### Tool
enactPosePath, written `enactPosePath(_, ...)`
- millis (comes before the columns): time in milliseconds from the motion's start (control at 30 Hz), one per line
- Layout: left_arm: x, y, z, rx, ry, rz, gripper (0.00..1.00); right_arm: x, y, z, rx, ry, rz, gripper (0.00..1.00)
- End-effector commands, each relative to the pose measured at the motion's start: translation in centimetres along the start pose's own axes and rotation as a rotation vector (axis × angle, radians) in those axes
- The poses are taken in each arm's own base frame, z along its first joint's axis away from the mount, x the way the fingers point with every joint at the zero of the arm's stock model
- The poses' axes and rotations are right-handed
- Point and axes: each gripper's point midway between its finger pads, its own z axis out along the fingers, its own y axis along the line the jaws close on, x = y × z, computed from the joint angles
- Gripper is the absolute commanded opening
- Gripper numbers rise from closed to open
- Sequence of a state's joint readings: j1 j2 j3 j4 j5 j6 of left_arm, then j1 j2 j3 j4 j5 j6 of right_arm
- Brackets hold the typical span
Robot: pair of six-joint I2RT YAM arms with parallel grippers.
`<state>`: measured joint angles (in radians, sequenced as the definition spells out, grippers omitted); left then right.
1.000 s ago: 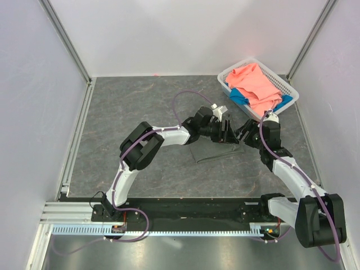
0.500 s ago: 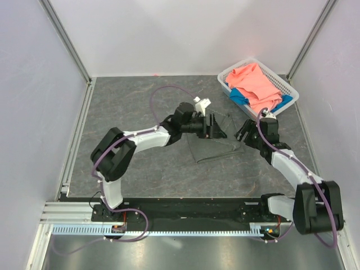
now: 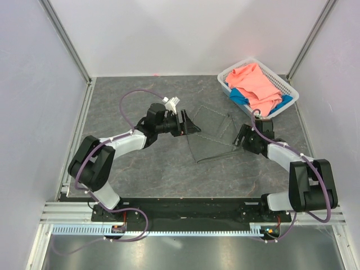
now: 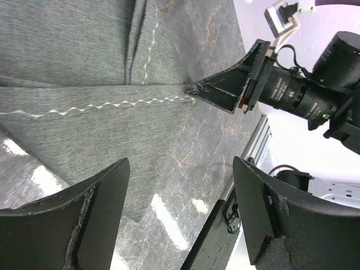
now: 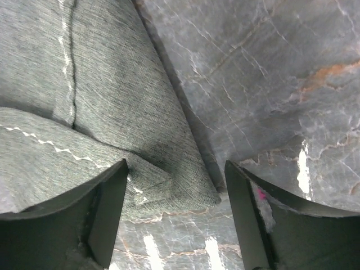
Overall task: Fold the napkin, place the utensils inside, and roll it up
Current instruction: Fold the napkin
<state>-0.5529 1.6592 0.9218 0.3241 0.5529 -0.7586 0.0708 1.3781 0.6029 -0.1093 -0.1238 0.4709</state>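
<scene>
The dark grey napkin (image 3: pixel 214 138) lies loosely spread on the table between my two grippers, with a fold and its stitched hem showing in the left wrist view (image 4: pixel 84 84) and the right wrist view (image 5: pixel 84 112). My left gripper (image 3: pixel 191 128) is at the napkin's left edge, open and empty, well above the cloth's edge (image 4: pixel 180 219). My right gripper (image 3: pixel 239 139) is at the napkin's right corner, open, with the corner lying between its fingers (image 5: pixel 174 214). It also shows in the left wrist view (image 4: pixel 225 93). The fork and chopsticks are out of view.
A white basket (image 3: pixel 289 90) at the back right holds a salmon-pink cloth (image 3: pixel 256 84) and a blue cloth (image 3: pixel 239 97). White walls enclose the table on three sides. An aluminium rail (image 3: pixel 76 138) runs along the left edge.
My left arm has swung left, away from the right gripper, and the napkin is now less hidden by the arm. The right gripper has moved slightly down and to the front.
</scene>
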Motion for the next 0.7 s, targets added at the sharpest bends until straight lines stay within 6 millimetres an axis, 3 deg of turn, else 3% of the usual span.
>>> enactPosePath(0,-0.9,-0.6,-1.0,0.023,-0.032,0.043,0.81,-1.1,0.5,0.1,-0.018,-0.008,-0.023,0.73)
enactPosePath(200,-0.5,-0.2,-1.5,0.019,-0.031,0.03,0.81,-0.4,0.9,0.3,-0.044,0.02,-0.015,0.49)
enactPosePath(333,-0.2,0.4,-2.0,0.0,-0.032,0.013,0.81,0.7,1.2,0.6,-0.075,0.064,-0.009,0.27)
enactPosePath(533,0.3,2.9,-3.9,-0.109,-0.052,-0.035,0.81,2.1,2.5,0.6,-0.141,0.091,0.012,0.11)
enactPosePath(667,1.6,5.4,-6.0,-0.209,-0.068,-0.074,0.81,4.0,4.7,0.8,-0.186,0.121,0.013,0.08)
